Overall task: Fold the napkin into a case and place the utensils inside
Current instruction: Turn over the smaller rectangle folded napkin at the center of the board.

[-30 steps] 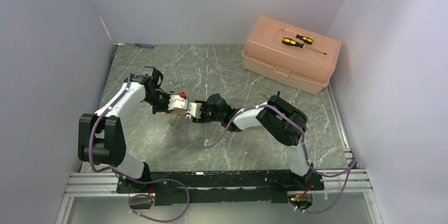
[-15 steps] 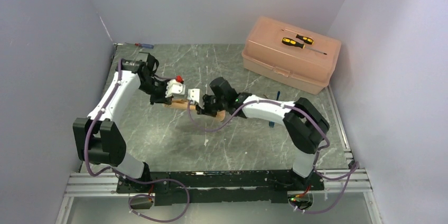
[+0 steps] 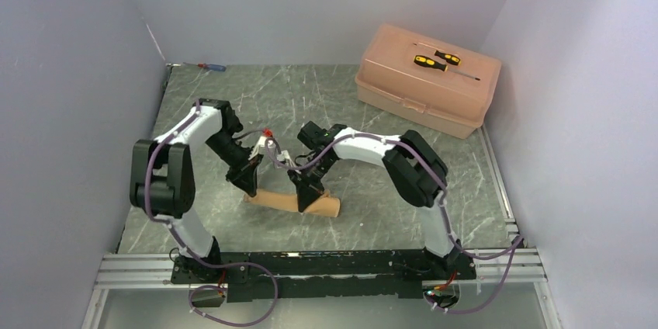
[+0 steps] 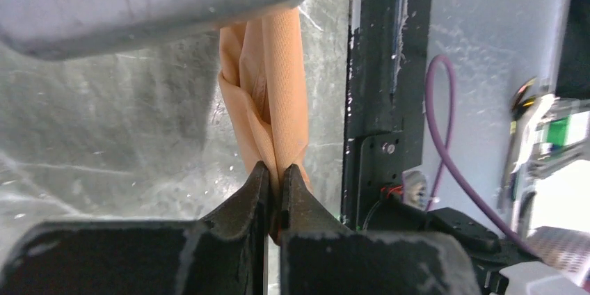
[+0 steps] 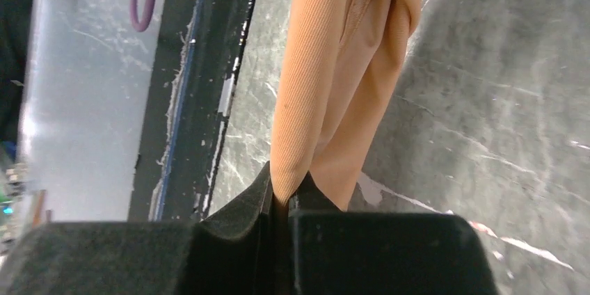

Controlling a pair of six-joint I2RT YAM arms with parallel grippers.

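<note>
Near the front edge of the table [image 3: 310, 96], your left gripper [image 4: 277, 178] is pinching the left end of the napkin [image 3: 324, 206]; your right gripper [image 5: 282, 196] is pinching it nearer the middle; the bunched peach cloth is lying low between both arms.

The napkin [image 3: 271, 200] is peach-orange ribbed cloth gathered into a narrow, layered band. It stretches almost level across the lower centre of the top view, its right end slightly lower in the frame. One folded edge is pinched in the left gripper [image 4: 275, 190], another in the right gripper [image 5: 282, 194].
</note>
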